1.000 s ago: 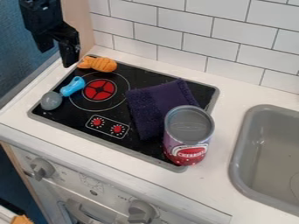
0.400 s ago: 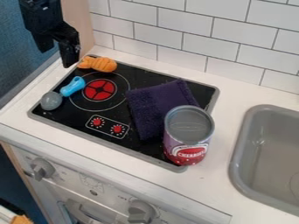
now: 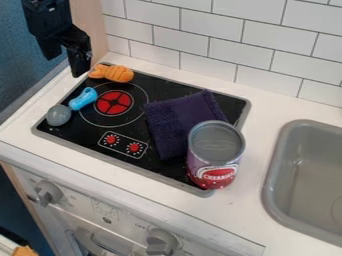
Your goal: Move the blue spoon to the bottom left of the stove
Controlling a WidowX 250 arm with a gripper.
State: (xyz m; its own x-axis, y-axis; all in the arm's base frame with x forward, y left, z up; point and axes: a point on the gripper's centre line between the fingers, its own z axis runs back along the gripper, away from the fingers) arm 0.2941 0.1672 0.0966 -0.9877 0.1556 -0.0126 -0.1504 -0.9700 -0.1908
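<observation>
My gripper (image 3: 65,64) hangs at the upper left, above the back-left corner of the stove (image 3: 155,82), its two fingers apart with nothing between them. Behind and above the spoon, it is not touching it. The blue spoon (image 3: 84,98) lies along the left side of the black stove top. Its blue handle points toward the back and rests by the burner's ring, while its grey rounded bowl is nearer the front-left corner.
An orange toy (image 3: 112,73) lies at the stove's back-left edge. A dark purple cloth (image 3: 175,120) covers the stove's right part, with a cherry can (image 3: 215,155) standing at its front. To the right is a grey sink (image 3: 284,150); a tiled wall (image 3: 224,32) rises behind.
</observation>
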